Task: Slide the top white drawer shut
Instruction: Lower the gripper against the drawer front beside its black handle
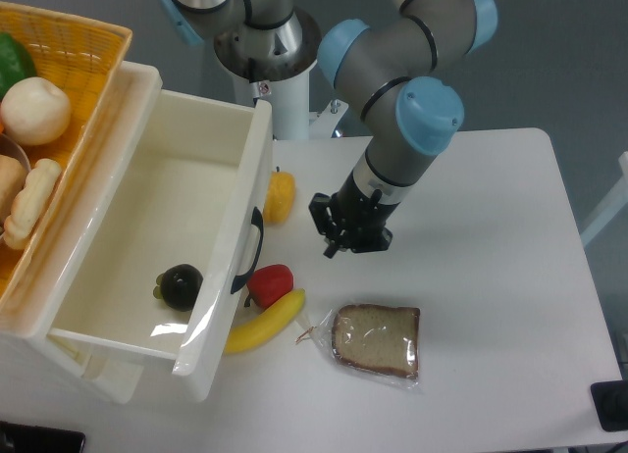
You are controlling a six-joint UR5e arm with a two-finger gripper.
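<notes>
white table (491,306) carries everything. drawer (157,237) stands pulled wide open at left: rigid, glossy, probably slick, so it is best pushed flat on its front near the handle (248,249). gripper (351,239) hovers nearby; its jaws are closed.

Single fixed camera looking down steeply from above front edge of tabletop (491,276), facing toward arm base (280,80) at far side. Sitting at medium range, taking in nearly whole white tabletop. Top white drawer (147,247) filling left third, cropped at left edge. Orange wicker basket (78,41) cut off at upper-left corner. Grey floor showing beyond far and right edges. No second view sharing scene.
</notes>
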